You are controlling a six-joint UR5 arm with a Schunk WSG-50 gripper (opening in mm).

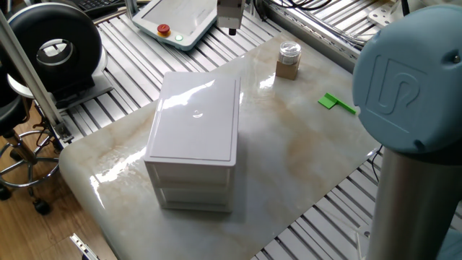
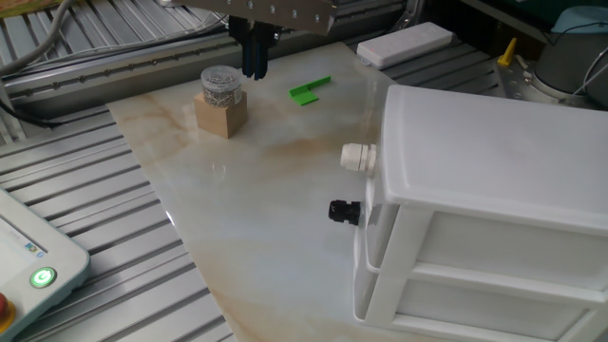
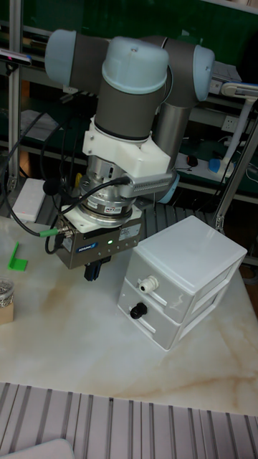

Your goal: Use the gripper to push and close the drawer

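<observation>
My gripper [image 2: 254, 71] hangs above the far end of the marble table, its two dark fingers pressed together and holding nothing. In one fixed view the gripper [image 1: 232, 30] is at the top edge, well beyond the white cabinet [image 1: 195, 123]. The tall fixed view shows the gripper [image 3: 93, 275] to the left of the cabinet's front, apart from it. The lower drawer [image 2: 361, 275], with a black knob [image 2: 342, 211], looks shut. The upper one has a white knob [image 2: 357, 157]. The same lower drawer [image 3: 147, 323] faces the gripper.
A wooden block with a small jar on top [image 2: 220, 100] stands just left of the gripper. A green piece [image 2: 310, 89] lies to its right. A white teach pendant [image 1: 177, 22] lies beyond the table edge. The big blue-grey robot joint [image 1: 408, 79] blocks the right side.
</observation>
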